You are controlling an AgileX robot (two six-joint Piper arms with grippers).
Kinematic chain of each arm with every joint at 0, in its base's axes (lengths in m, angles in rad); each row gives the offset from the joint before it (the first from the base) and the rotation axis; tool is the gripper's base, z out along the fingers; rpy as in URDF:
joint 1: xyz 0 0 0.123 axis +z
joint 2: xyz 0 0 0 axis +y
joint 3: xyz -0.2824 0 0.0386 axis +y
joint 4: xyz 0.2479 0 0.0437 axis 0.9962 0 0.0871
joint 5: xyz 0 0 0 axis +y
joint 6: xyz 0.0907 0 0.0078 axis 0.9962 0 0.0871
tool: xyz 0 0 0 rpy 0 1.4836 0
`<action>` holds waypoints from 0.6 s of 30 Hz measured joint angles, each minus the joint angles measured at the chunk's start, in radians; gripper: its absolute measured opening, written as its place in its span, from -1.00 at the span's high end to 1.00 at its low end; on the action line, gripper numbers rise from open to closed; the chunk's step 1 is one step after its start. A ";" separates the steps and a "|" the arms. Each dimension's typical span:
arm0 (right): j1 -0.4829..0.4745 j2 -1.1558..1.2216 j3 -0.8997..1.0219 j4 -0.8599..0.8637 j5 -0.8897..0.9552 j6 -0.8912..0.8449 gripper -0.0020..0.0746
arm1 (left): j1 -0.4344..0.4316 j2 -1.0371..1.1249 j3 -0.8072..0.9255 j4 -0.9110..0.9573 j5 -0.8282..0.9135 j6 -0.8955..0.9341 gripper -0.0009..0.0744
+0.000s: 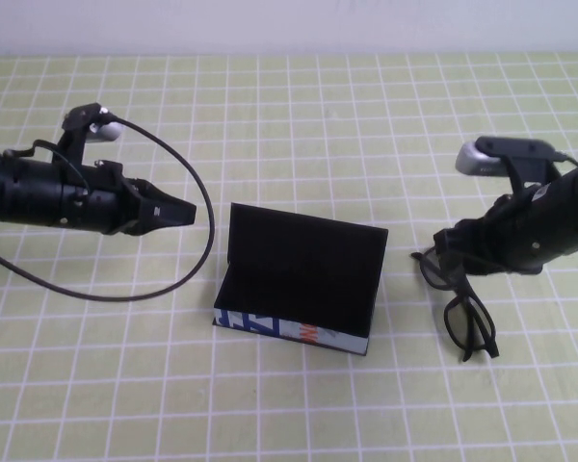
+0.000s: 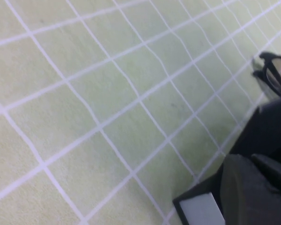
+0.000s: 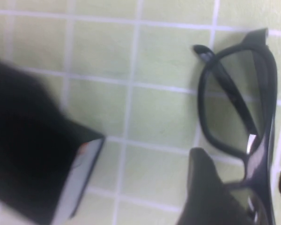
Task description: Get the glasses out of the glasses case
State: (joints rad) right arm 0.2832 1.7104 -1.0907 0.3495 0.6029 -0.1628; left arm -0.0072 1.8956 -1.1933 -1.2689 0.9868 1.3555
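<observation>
The glasses case (image 1: pixel 299 279) stands open in the middle of the table with its lid upright, its black inside showing no glasses and the printed side facing me. It also shows in the left wrist view (image 2: pixel 199 208) and the right wrist view (image 3: pixel 33 154). The black glasses (image 1: pixel 462 308) are out of the case, to its right, low at the table. My right gripper (image 1: pixel 446 252) is open just above the glasses (image 3: pixel 234 108), not holding them. My left gripper (image 1: pixel 185 212) hovers left of the case, shut and empty. The glasses show far off in the left wrist view (image 2: pixel 274 75).
A green cloth with a white grid (image 1: pixel 289 115) covers the table. A loose black cable (image 1: pixel 197 250) loops from the left arm out towards the case and back to the left edge of the high view.
</observation>
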 joint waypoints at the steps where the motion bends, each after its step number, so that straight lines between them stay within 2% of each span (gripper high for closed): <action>1: 0.000 -0.028 0.000 0.000 0.013 0.000 0.15 | 0.000 0.000 0.000 -0.013 -0.005 0.000 0.99; 9: 0.000 -0.344 0.034 -0.060 0.206 0.014 0.55 | 0.000 -0.146 0.035 -0.052 -0.103 -0.017 0.99; 14: 0.000 -0.622 0.166 -0.066 0.270 0.018 0.73 | 0.000 -0.370 0.179 -0.078 -0.239 -0.013 0.99; 18: 0.000 -0.835 0.273 -0.067 0.329 0.019 0.91 | 0.000 -0.592 0.345 -0.167 -0.360 0.051 0.99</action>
State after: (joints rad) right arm 0.2832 0.8751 -0.8176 0.2822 0.9322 -0.1437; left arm -0.0072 1.3037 -0.8487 -1.4363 0.6266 1.4061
